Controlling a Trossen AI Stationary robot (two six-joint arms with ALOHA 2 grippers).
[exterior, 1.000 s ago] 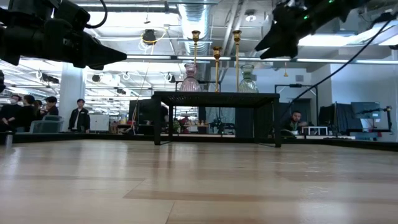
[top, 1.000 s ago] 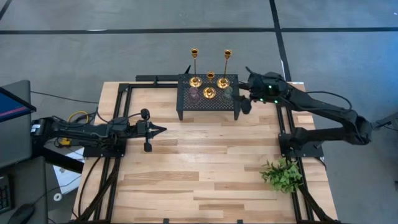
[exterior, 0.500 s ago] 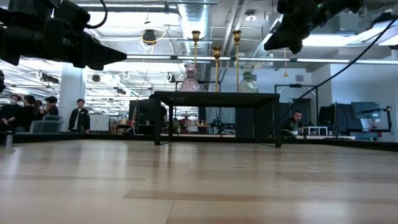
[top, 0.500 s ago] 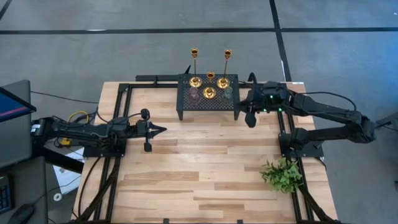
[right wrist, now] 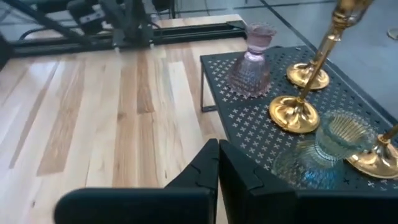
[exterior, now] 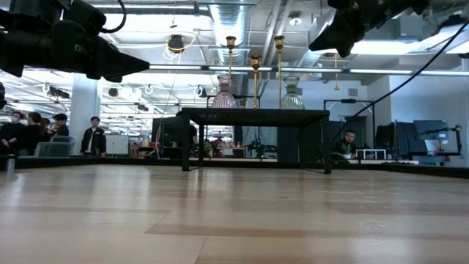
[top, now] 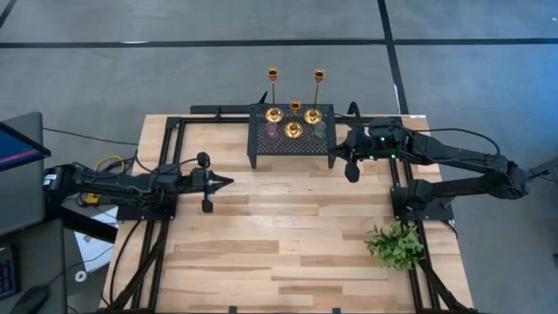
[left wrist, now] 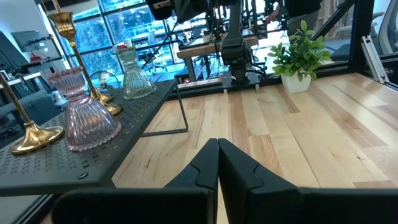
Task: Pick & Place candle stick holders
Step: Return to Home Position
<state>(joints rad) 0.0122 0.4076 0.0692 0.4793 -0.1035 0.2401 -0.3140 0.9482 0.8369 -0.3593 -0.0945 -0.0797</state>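
Three gold candle stick holders stand on their round bases on a black perforated rack at the table's far middle. With them stand a squat pink glass holder and a grey-green one. My right gripper is shut on nothing and hangs above the table just off the rack's right end. It points toward the table's left. My left gripper waits shut at the table's left, pointing right, level.
A leafy green potted plant stands near the table's right near corner. Black frame rails run along both sides of the wooden top. Bare wood lies between the rack and the near edge. People stand in the room beyond the table.
My right gripper has swung from beside the rack's right end toward the table's near edge, turning a little, and has shut from wide open with nothing between its fingers. The holders have stayed in place on the rack.
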